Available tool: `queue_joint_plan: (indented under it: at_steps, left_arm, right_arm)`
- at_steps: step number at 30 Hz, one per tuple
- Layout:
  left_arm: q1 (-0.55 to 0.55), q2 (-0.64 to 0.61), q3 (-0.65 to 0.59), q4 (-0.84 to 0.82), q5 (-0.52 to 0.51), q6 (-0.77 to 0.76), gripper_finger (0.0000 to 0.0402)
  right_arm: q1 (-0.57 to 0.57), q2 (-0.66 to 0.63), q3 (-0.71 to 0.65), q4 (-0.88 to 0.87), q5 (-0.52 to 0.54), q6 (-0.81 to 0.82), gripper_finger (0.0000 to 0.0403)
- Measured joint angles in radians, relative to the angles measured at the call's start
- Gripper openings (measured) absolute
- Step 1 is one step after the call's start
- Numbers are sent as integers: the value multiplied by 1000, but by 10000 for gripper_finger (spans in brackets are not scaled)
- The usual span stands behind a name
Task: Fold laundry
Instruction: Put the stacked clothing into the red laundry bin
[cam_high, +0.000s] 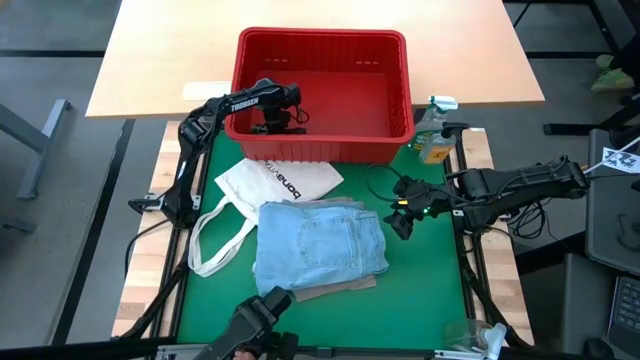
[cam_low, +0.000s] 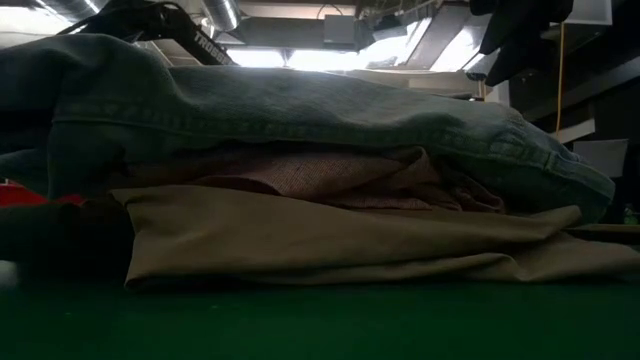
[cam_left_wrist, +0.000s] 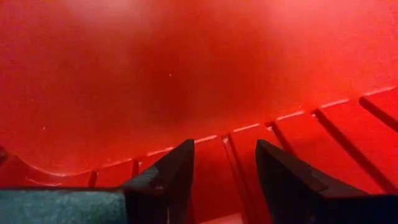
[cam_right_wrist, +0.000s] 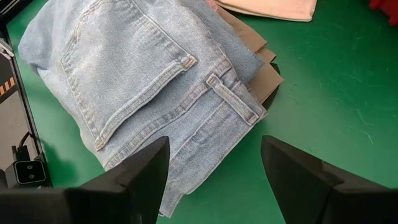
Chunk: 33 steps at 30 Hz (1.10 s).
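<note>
High view: my left gripper (cam_high: 285, 122) reaches into the red basket (cam_high: 400, 85) at twelve o'clock, fingers parted and empty, while folded jeans (cam_high: 320, 245) top the central stack. Right wrist view: my right gripper (cam_right_wrist: 214, 165) hovers wide at the pile's three o'clock. I judge folding nearly finished; next calls for finding any garment left.

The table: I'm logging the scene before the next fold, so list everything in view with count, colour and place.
jeans: one, light blue, folded, top of the pile mid-mat
pink top: one, mottled pink, under the jeans
trousers: one, beige, bottom of the pile
tote bag: one, white with black lettering, between pile and basket
basket: one, red, far end of the mat
bottles: two, one yellowish and one greenish, right of the basket
left tool: open, inside the basket
right tool: open, right of the pile
</note>
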<state>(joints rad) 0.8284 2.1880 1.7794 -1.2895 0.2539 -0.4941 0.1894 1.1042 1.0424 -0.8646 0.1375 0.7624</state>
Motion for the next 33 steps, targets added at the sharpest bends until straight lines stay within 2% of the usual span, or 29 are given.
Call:
queue_joint_plan:
  at_steps: [12,16,21,33]
  left_arm:
    - [-12,0,0,22,5,0,165]
    - [-38,0,-1,90,75,-1,165]
    - [-76,0,-1,235,197,-6,165]
    - [-125,0,-1,735,408,-216,165]
  right_arm:
    - [0,0,0,0,0,0,254]
    - [0,0,0,0,0,-1,254]
    - [0,0,0,0,0,-1,254]
    - [0,0,0,0,0,-1,254]
